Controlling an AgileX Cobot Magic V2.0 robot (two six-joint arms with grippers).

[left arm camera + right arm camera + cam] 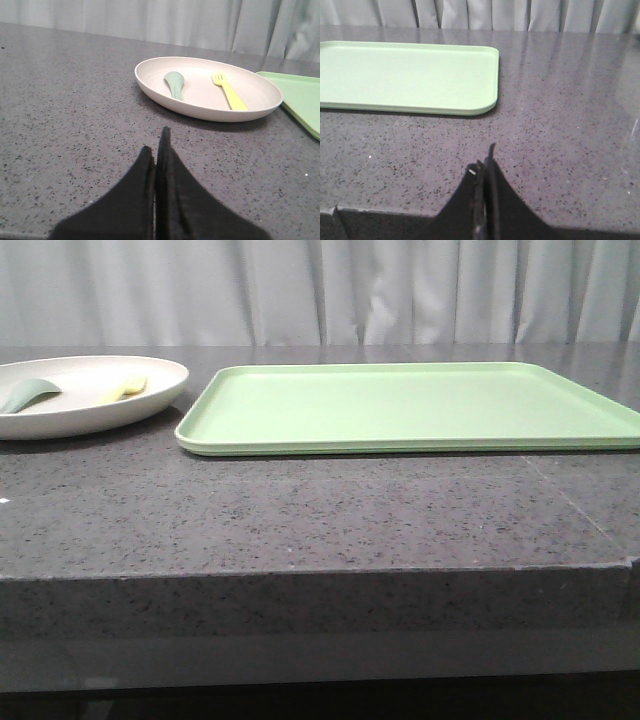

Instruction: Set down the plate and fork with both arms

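Note:
The cream-white plate (90,405) (200,107) rests on the dark stone counter at the far left, just left of the green tray. Inside it lies the pale yellow fork (122,390) (228,92), with a grey-green spoon (28,393) (175,83) beside it. My left gripper (156,142) is shut with nothing held, hovering over bare counter a short way in front of the plate. My right gripper (486,159) is shut and empty too, over the counter near its front edge, off the tray's right end. Neither gripper shows in the front view.
A flat rectangular light-green tray (410,405) (405,75) (300,97) fills the middle and right of the counter. The speckled counter (300,510) drops off at its front edge. A white curtain (320,290) hangs behind.

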